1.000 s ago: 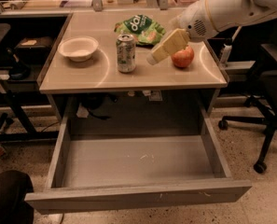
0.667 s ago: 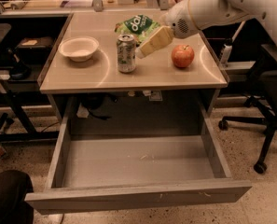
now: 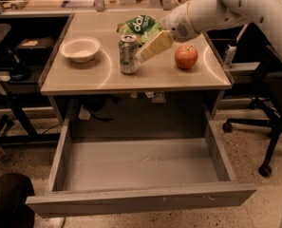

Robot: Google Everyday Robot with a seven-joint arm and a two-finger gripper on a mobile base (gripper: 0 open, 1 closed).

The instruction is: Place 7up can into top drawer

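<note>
Currently my gripper just beside upright 7up can on table; grip state cannot tell; top drawer open below.

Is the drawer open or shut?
Open: the top drawer is pulled out, floor showing. The gripper is beside the 7up can on the table.

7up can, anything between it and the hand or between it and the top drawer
Nothing visible. The hand sits just beside the 7up can with no object between, and the top drawer stands open below the table.
</note>
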